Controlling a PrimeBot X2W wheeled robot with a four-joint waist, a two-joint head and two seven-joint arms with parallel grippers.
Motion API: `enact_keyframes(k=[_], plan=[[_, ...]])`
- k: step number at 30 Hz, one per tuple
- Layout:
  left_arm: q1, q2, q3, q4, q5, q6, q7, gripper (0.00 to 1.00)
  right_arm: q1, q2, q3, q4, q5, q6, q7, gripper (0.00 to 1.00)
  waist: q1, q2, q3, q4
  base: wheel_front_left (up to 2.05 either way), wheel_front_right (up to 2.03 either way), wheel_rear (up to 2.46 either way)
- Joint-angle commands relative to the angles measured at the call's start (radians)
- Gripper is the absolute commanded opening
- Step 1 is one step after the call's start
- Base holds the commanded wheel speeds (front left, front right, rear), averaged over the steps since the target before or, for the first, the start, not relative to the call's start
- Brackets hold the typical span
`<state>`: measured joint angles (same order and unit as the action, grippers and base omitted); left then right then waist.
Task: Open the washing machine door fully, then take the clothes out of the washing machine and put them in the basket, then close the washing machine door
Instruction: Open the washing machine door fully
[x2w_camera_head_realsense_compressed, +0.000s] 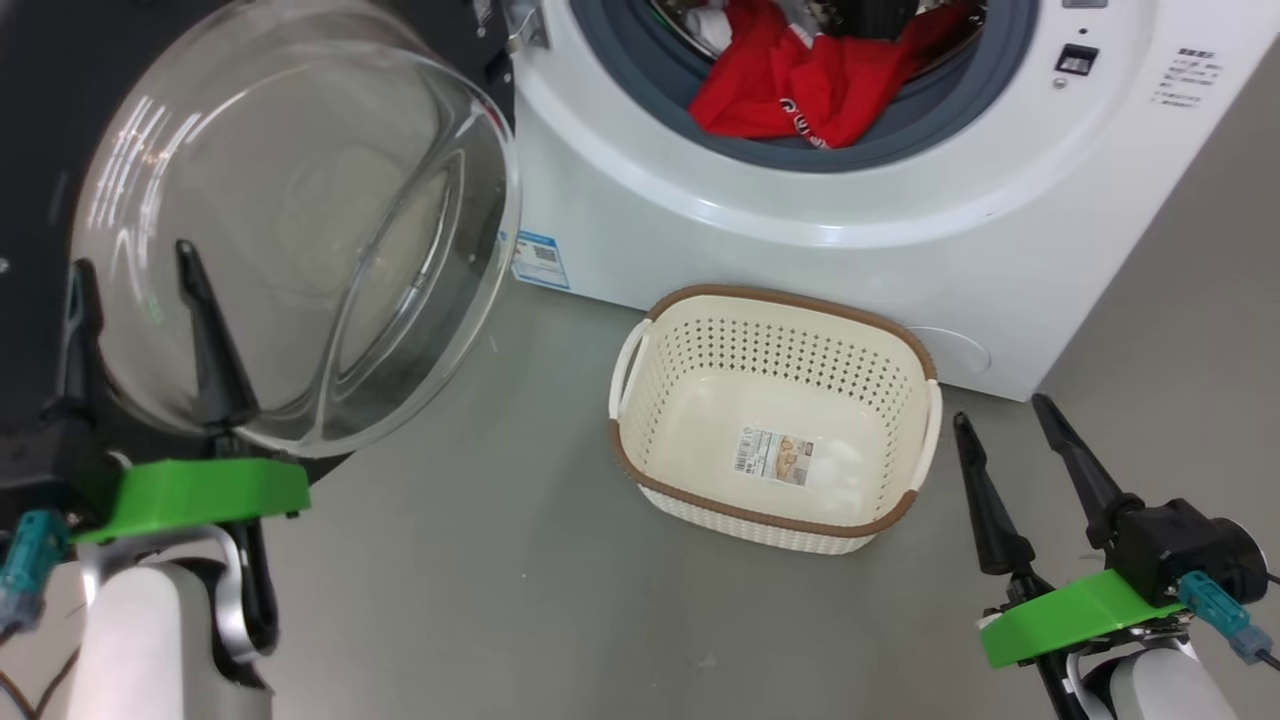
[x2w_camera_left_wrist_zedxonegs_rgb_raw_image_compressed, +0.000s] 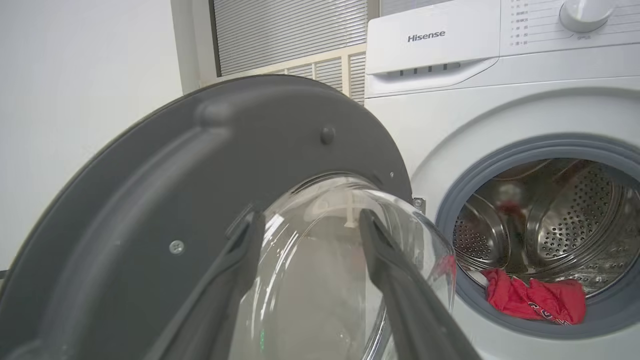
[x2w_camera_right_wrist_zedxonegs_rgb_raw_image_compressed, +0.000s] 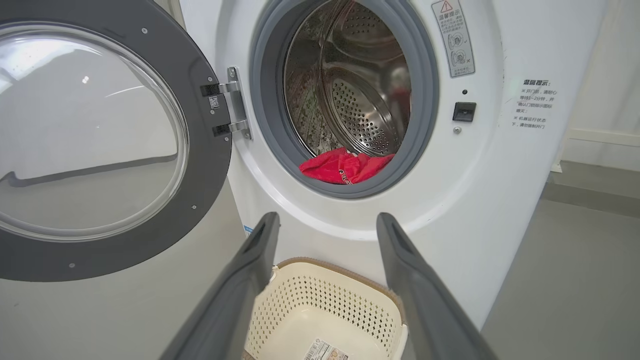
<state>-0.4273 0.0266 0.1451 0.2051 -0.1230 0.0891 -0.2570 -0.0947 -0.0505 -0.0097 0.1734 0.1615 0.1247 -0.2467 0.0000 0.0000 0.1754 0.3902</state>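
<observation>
Left gripper (x2w_camera_head_realsense_compressed: 132, 255) spread wide, nothing held. Washing machine door (x2w_camera_head_realsense_compressed: 300, 200) swung out, its glass bowl just past the fingertips. Door looks fully open, so draw this hand straight back without nudging it. Clothes (x2w_camera_head_realsense_compressed: 800, 85) heaped at the front lip of the washing machine (x2w_camera_head_realsense_compressed: 760, 260). Basket (x2w_camera_head_realsense_compressed: 790, 300) sits just left of the right gripper (x2w_camera_head_realsense_compressed: 1001, 407), which is also wide and empty. Best reach: up and forward-left over the gasket, then pinch the nearest fold.

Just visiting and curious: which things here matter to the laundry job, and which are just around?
For the job: washing machine door, clothes, washing machine, basket.
Just there: slatted blind, warning label, floor.
</observation>
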Motion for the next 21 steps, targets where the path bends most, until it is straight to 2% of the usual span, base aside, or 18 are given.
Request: enact_keyframes(k=[1, 5, 8, 14, 17, 21], plan=[[0.009, 0.027, 0.018, -0.039, -0.001, 0.005, -0.005, 1.00, -0.032, 0.000, 0.018, -0.020, 0.004, 0.006, -0.011, 1.00, 0.0000, 0.0000, -0.010, -0.015, 0.00, 0.00, 0.00], [0.039, 0.025, -0.025, -0.130, -0.034, -0.011, -0.005, 1.00, -0.035, 0.000, -0.005, -0.015, 0.010, 0.006, -0.014, 1.00, 0.0000, 0.0000, -0.016, -0.045, 0.00, 0.00, 0.00], [0.063, 0.024, -0.082, -0.161, -0.022, -0.041, -0.005, 1.00, -0.037, 0.000, -0.032, -0.015, 0.013, 0.006, -0.014, 1.00, 0.0000, 0.0000, -0.021, -0.066, 0.00, 0.00, 0.00], [0.094, 0.024, -0.140, -0.156, -0.043, -0.095, -0.005, 1.00, -0.035, 0.000, -0.069, -0.033, 0.021, 0.006, -0.015, 1.00, 0.0000, 0.0000, -0.029, -0.124, 0.00, 0.00, 0.00], [0.101, 0.024, -0.156, -0.142, -0.081, -0.136, -0.005, 1.00, -0.033, 0.000, -0.075, -0.044, 0.025, 0.006, -0.015, 1.00, 0.0000, 0.0000, -0.031, -0.154, 0.00, 0.00, 0.00], [0.116, 0.025, -0.162, -0.114, -0.122, -0.167, -0.005, 1.00, -0.025, 0.000, -0.082, -0.065, 0.024, 0.006, -0.015, 1.00, 0.0000, 0.0000, -0.036, -0.196, 0.00, 0.00, 0.00]])
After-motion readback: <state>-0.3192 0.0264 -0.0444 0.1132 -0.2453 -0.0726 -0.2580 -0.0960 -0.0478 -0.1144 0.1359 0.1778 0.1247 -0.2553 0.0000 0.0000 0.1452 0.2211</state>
